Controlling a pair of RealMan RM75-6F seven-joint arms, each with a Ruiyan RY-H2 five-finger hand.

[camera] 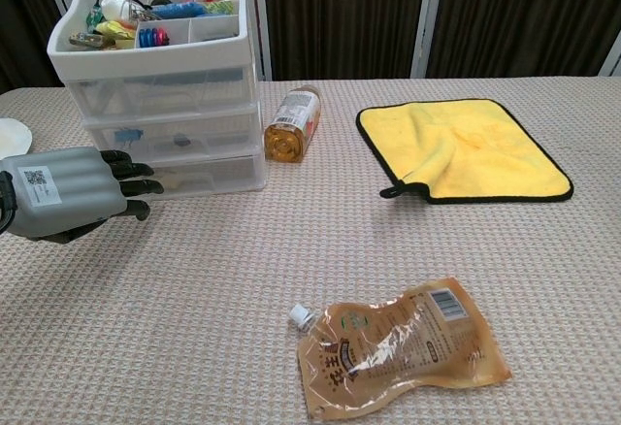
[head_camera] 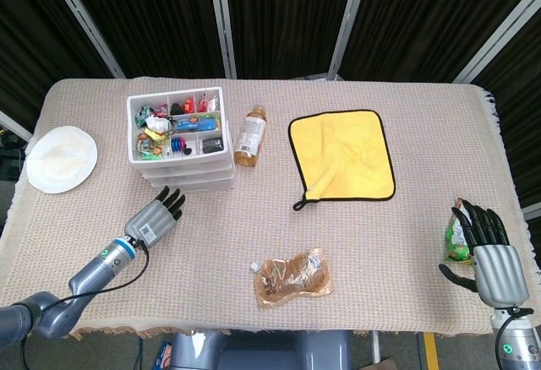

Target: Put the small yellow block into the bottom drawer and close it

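Reaching toward the drawer unit point(head_camera: 181, 140), the left robot hand point(head_camera: 155, 218) hovers at the near left of the worktop point(head_camera: 389, 235), its dark fingertips point(camera: 136, 188) stretched out and slightly apart, holding nothing. In the chest view the fingertips sit just in front of the bottom drawer point(camera: 199, 175); whether they touch its front cannot be told. The bottom drawer appears pushed in, flush with the two drawers above it. The small yellow block cannot be made out in either view; if it lies inside the bottom drawer, the cloudy plastic front hides it.

The drawer unit is white with translucent fronts and stands at the far left of the worktop, its open top tray point(camera: 155, 19) packed with small coloured odds and ends. Just right of it lies a bottle point(head_camera: 250, 137) of amber liquid on its side, cap pointing away. Further right a yellow cloth point(head_camera: 341, 155) with dark edging lies flat. A brown refill pouch point(head_camera: 292, 275) rests near the front edge, well apart from the rest. A white plate point(head_camera: 61, 159) sits at the far left edge.

The right robot hand point(head_camera: 486, 247) hovers at the near right edge, fingers extended and apart, gripping nothing, with a green packet point(head_camera: 457, 240) on the table below its fingers.
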